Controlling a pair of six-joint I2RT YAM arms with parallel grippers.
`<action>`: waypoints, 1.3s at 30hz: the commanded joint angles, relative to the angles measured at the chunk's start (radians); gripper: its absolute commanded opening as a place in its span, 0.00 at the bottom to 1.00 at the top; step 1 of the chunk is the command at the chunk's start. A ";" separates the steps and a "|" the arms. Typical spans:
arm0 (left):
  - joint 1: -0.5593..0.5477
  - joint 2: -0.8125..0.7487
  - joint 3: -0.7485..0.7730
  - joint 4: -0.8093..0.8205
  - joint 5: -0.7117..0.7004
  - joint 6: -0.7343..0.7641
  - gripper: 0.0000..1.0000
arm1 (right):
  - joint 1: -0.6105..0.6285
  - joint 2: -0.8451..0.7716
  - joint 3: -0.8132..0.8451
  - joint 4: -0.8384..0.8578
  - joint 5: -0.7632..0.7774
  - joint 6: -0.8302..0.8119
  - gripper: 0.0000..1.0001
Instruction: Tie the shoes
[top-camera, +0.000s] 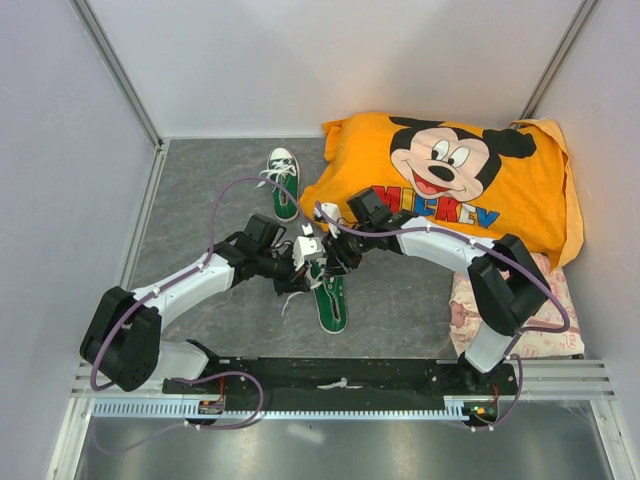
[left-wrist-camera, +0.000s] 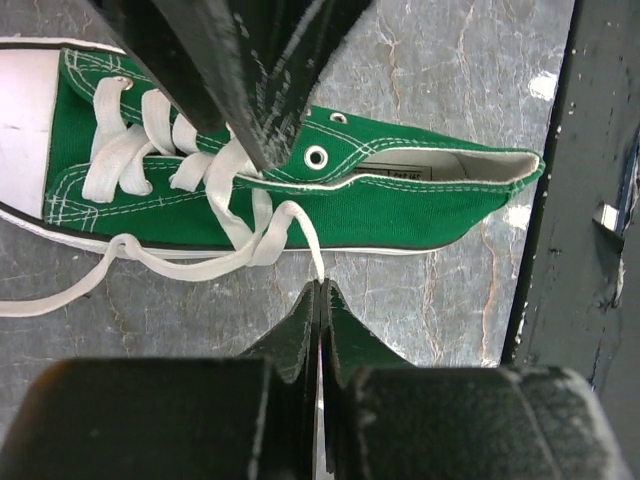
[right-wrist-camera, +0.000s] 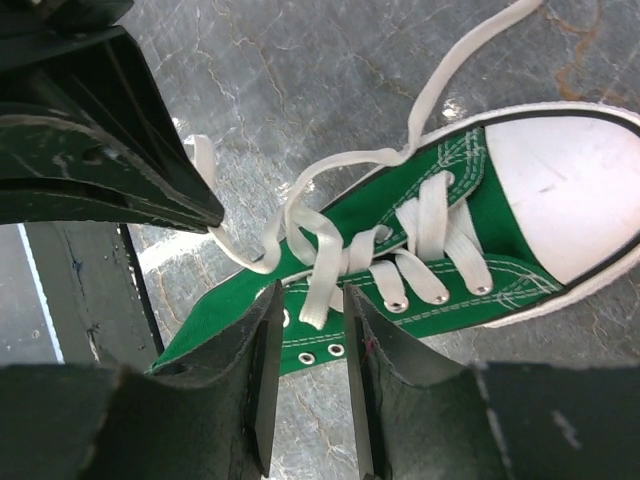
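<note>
Step in hand: working the laces of the near shoe (top-camera: 331, 303), which lies on the table (top-camera: 400, 290) between the arms. The far shoe (top-camera: 283, 188) sits behind.

Left hand (left-wrist-camera: 319, 292): pressed together, pinching a lace strand (left-wrist-camera: 306, 240).

Right hand (right-wrist-camera: 312, 300): part-spread, straddling a loop (right-wrist-camera: 318, 270), no grip.

Both hands are pitched down over the eyelets.

Next, probably: close the right hand on the loop, then draw the hands apart.

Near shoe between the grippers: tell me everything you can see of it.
The near shoe is a green canvas low-top with white toe cap, white sole, metal eyelets and flat white laces, untied. It sits sole-down on the grey table, heel toward the arm bases. The left gripper is shut on a lace strand; a lace loop hangs between the open fingers of the right gripper.
</note>
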 joint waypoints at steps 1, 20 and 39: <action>0.011 0.012 -0.010 0.058 0.025 -0.077 0.01 | 0.024 0.009 0.034 0.022 0.006 -0.045 0.35; 0.029 0.006 -0.010 0.103 0.073 -0.185 0.02 | -0.009 -0.090 -0.029 0.098 0.014 0.030 0.00; 0.029 0.010 -0.026 0.109 0.064 -0.182 0.02 | 0.011 -0.008 0.037 0.001 -0.012 -0.030 0.41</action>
